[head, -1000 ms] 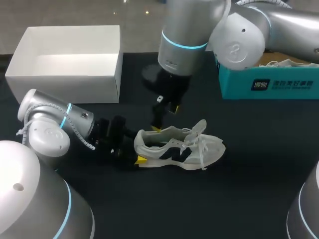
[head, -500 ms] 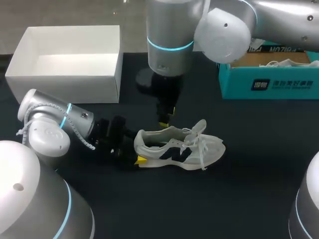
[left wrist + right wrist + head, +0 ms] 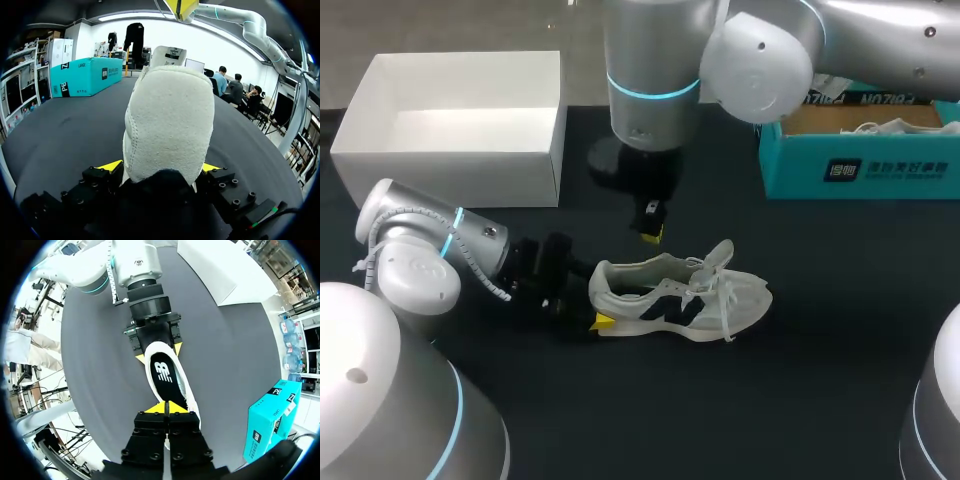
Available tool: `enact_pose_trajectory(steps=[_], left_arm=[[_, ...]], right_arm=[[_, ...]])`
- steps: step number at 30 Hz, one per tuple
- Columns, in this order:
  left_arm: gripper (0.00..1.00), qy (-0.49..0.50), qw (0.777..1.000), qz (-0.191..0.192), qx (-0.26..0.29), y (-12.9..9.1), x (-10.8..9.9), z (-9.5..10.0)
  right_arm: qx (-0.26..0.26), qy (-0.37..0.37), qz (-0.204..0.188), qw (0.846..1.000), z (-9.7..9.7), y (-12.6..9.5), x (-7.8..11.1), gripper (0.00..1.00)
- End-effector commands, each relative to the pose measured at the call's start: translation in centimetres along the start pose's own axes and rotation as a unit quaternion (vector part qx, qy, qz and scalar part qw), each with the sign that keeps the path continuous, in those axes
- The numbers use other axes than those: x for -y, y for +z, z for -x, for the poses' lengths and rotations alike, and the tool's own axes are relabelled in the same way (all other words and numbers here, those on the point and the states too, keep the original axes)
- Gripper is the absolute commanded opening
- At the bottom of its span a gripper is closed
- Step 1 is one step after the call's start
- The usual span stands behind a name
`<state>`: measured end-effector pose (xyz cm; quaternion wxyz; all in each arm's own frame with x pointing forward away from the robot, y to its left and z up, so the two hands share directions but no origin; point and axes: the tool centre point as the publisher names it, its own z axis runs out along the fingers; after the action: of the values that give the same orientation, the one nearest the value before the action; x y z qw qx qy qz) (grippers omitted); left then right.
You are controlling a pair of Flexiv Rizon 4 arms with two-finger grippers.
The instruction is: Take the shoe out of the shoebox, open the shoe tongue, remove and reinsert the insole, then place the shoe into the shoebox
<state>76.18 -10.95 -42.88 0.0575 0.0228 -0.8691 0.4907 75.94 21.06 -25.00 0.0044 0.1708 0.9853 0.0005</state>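
A white sneaker (image 3: 685, 295) with dark side marks lies on the black table, toe to the right. My left gripper (image 3: 598, 298) has the heel (image 3: 167, 125) between its fingers, one yellow tip on each side; it is shut on the shoe. My right gripper (image 3: 651, 234) hangs a little above and behind the shoe's collar, fingers shut with nothing in them. In the right wrist view, the right gripper (image 3: 165, 408) looks down into the shoe at the black insole (image 3: 164, 372). The left gripper (image 3: 158, 351) clasps the heel beyond it.
An open white shoebox (image 3: 545, 150) stands at the back left. A teal box (image 3: 860, 170) with another pale shoe (image 3: 900, 127) inside stands at the back right. Bare black tabletop lies in front of and to the right of the sneaker.
My right gripper has gone from open to shut. The left arm and the sneaker have not moved.
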Motion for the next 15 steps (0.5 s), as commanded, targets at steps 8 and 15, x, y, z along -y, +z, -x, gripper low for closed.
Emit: enact_pose_trajectory(steps=[8, 15], left_arm=[[0.0, -0.001, 1.0, 0.002, 0.001, 0.1, -0.4, -0.2], [0.0, -0.001, 1.0, 0.002, 0.001, 0.1, -0.4, -0.2]], right_arm=[[0.001, -0.036, -0.004, 0.999, 0.4, 1.6, -0.5, 0.0], [-0.006, -0.081, -0.033, 0.996, 1.3, 5.3, -1.4, 0.0]])
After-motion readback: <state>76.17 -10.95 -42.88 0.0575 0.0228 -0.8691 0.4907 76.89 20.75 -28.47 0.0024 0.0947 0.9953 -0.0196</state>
